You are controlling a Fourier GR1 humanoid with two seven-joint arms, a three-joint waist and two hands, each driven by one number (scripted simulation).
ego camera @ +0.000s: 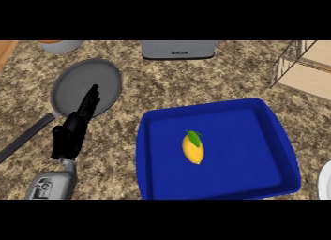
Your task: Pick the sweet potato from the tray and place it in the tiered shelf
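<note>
Item under inspection: the task names a sweet potato, but what I see in the blue tray [265, 117] is a small yellow fruit [192, 149], lemon-shaped, with a green leaf at its upper end. It lies alone near the tray's middle, its long axis running away from me, well apart from every wall.

Handling, as I judge it: light and stiff, with a smooth rounded skin that could roll or slip out of a pinch. It tapers at both ends, so I would take it across the wide middle from above, thumb on one long side and fingers on the other. The leaf is no place to hold. The tray's walls look far enough off not to hinder the fingers.

Hands: the left hand [74, 129] rests at the view's left, fingers straight and together, pointing up, holding nothing, its tips showing in front of a grey pan [74, 79]. The right hand does not show.

Destination: the shelf [313, 70] stands at the upper right, beyond the tray's far right corner. The fruit is not yet picked up.
</note>
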